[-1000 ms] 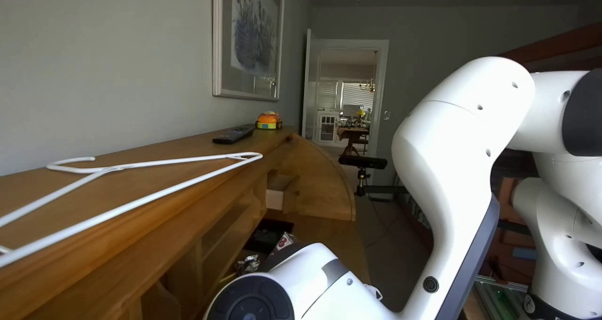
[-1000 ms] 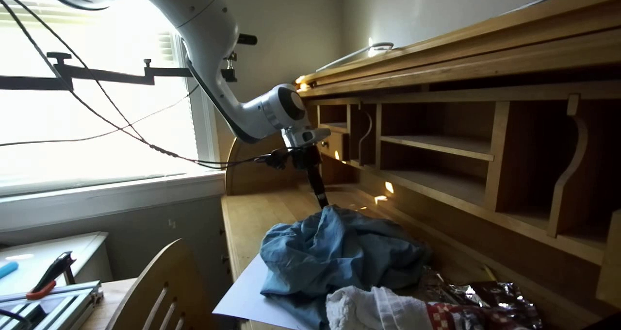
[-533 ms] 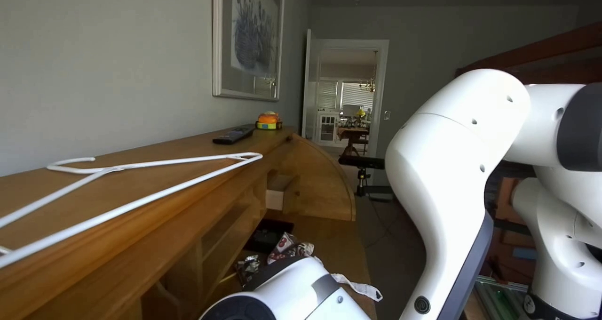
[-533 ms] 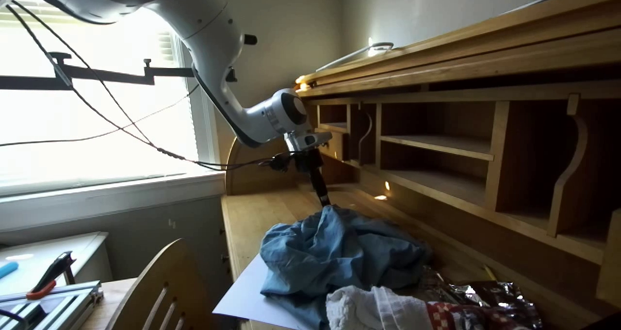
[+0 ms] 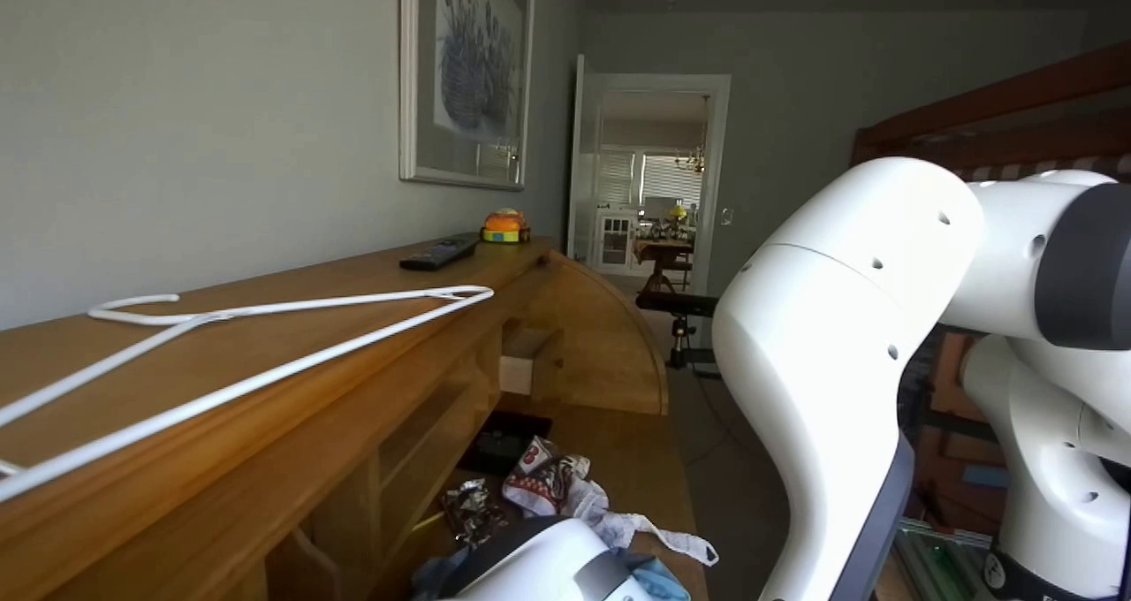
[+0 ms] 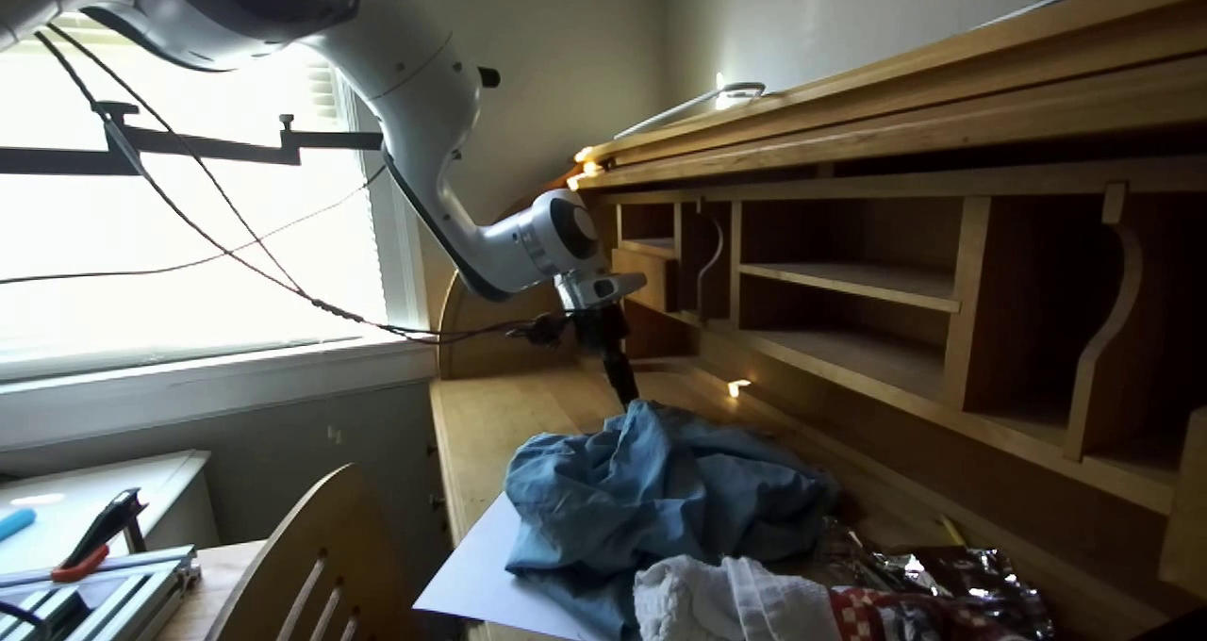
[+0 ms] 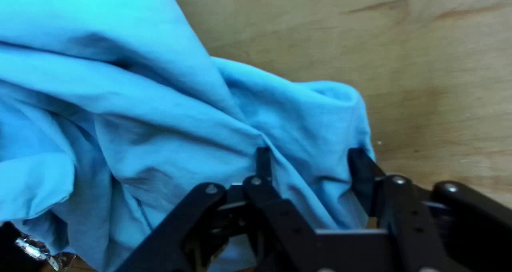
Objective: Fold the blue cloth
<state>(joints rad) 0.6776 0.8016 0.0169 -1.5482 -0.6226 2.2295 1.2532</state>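
Observation:
The blue cloth [image 6: 660, 490] lies in a crumpled heap on the desk. A bit of the cloth [image 5: 658, 576] shows beneath the arm in an exterior view. In the wrist view the cloth [image 7: 168, 116] fills the left and middle. My gripper [image 7: 308, 154] is half closed and closing, its black fingers [image 7: 263, 166] still apart with folds of cloth between and under them. The right finger stands at the cloth's edge, beside bare wood. In an exterior view the gripper [image 6: 626, 398] points down at the heap's far edge; its tips are partly hidden behind the cloth.
White paper [image 6: 509, 566] lies under the cloth. A white and red towel [image 6: 735, 603] and crinkled foil [image 6: 962, 575] lie beside it. The desk's wooden shelves [image 6: 849, 278] rise along one side. A chair back [image 6: 311, 566] stands in front. A white hanger [image 5: 265, 376] lies on top.
The arm has come down a little, and the gripper has sunk slightly lower at the cloth's far edge. More of the towel and cloth shows past the arm. The cloth heap looks unchanged.

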